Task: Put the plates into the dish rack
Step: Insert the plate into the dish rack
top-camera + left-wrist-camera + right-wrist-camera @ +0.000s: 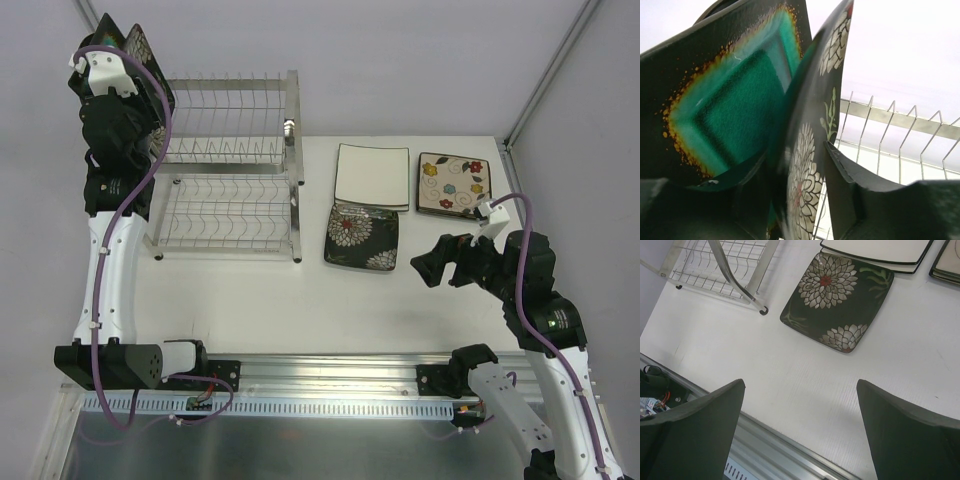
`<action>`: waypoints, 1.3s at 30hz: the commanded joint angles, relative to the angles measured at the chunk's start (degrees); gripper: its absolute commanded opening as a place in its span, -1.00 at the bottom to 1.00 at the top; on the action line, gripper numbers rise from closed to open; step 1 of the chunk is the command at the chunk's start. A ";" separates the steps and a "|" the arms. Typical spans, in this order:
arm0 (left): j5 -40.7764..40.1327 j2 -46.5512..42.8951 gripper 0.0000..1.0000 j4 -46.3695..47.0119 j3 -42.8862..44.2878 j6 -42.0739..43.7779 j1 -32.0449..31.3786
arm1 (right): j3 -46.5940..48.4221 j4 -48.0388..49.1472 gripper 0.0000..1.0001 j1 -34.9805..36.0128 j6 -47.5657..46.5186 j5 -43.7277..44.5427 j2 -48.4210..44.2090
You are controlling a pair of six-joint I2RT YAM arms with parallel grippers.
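Observation:
My left gripper (792, 167) is raised at the far left end of the dish rack (232, 160). Its jaws stand slightly apart around the lower edge of an upright black plate with white chrysanthemums (812, 150); a thin gap shows beside the right finger (850, 185). A teal-centred dark plate (730, 105) stands just behind it. On the table lie a white square plate (373, 176), a cream flowered plate (453, 184) and another black chrysanthemum plate (362, 236). My right gripper (432, 262) hovers wide open over the table, right of that black plate (837, 300), holding nothing.
The rack's silver prongs (890, 135) run off to the right of the left gripper. An aluminium rail (330, 375) lines the near table edge, under the right gripper (801, 385). A frame post (545, 80) rises at the back right corner.

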 commanded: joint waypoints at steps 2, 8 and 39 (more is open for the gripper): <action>1.70 -0.13 -0.12 2.73 2.46 -1.05 0.06 | 1.16 -0.05 0.99 0.42 -0.86 0.51 -0.69; 2.23 0.48 0.00 2.64 2.98 -1.23 0.07 | 1.34 -0.23 0.99 0.42 -0.77 0.59 -0.86; 1.97 -2.50 0.56 1.85 1.05 -3.34 0.07 | 1.43 -0.23 0.99 0.33 -0.95 0.68 -0.95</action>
